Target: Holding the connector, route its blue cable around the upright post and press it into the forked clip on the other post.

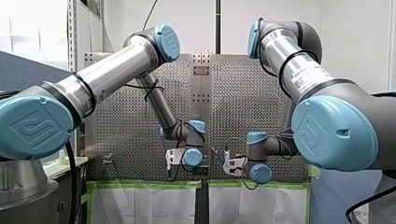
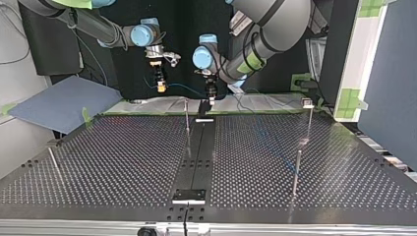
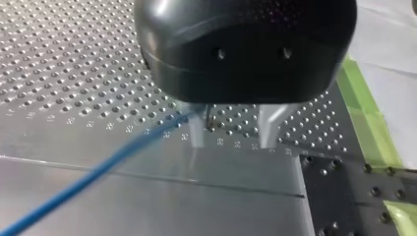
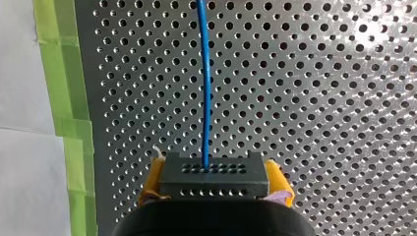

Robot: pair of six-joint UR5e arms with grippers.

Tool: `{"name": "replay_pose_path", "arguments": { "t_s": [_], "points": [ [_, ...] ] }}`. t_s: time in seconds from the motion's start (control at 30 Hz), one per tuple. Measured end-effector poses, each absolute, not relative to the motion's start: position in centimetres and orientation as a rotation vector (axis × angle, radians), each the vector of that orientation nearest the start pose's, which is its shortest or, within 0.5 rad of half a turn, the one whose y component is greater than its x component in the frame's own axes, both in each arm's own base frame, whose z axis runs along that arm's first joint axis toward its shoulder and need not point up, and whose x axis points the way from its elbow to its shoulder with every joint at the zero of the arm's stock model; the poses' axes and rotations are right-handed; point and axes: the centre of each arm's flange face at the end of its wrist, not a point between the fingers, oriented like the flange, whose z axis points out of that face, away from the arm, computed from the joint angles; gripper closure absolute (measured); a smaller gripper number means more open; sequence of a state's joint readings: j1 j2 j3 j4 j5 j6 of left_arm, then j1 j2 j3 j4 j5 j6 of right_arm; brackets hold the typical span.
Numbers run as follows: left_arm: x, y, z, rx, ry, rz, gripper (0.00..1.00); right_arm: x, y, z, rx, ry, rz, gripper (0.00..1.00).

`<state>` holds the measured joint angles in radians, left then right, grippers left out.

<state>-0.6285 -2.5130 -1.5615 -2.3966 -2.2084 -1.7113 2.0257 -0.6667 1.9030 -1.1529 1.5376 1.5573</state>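
My right gripper (image 4: pixel 215 196) is shut with its yellow pads on the black connector (image 4: pixel 214 174). The blue cable (image 4: pixel 205 83) leaves the connector and runs straight ahead over the perforated plate. In the top view this gripper (image 2: pixel 161 87) hangs above the table's far edge. My left gripper (image 2: pixel 210 100) is beside it, low over the black centre strip. In the left wrist view its metal fingers (image 3: pixel 196 133) stand apart, open, and the blue cable (image 3: pixel 98 172) comes in slanting and reaches the inner side of one finger. An upright post (image 2: pixel 187 120) stands just in front of it.
A taller post with a small head (image 2: pixel 308 105) and a shorter post (image 2: pixel 296 169) stand at the top view's right. A thin leaning rod (image 2: pixel 54 162) is at its left. Green tape (image 4: pixel 64 98) marks the plate's edge. A blue-grey sheet (image 2: pixel 59 103) lies off the far left corner.
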Motion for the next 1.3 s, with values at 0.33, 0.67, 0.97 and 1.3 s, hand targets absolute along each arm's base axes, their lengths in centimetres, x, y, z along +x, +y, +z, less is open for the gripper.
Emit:
{"name": "replay_pose_path", "arguments": {
  "t_s": [0.33, 0.67, 0.97, 1.3],
  "points": [
    [47.0, -43.8, -1.5, -0.044, 1.714, -0.031, 0.77, 36.6, -43.7, -5.3, 1.637, -0.970, 1.493, 1.00],
    [46.4, -43.9, -1.9, -0.037, 1.715, -0.054, 0.93, 36.6, -43.8, -5.3, 1.636, -0.969, 1.490, 1.00],
    [46.2, -44.0, -2.1, -0.033, 1.695, -0.080, 0.97, 36.6, -43.8, -5.3, 1.636, -0.968, 1.490, 1.00],
    [45.9, -44.2, -2.1, -0.033, 1.693, -0.077, 0.97, 36.6, -43.8, -5.3, 1.634, -0.968, 1.488, 1.00]
  ]
}}
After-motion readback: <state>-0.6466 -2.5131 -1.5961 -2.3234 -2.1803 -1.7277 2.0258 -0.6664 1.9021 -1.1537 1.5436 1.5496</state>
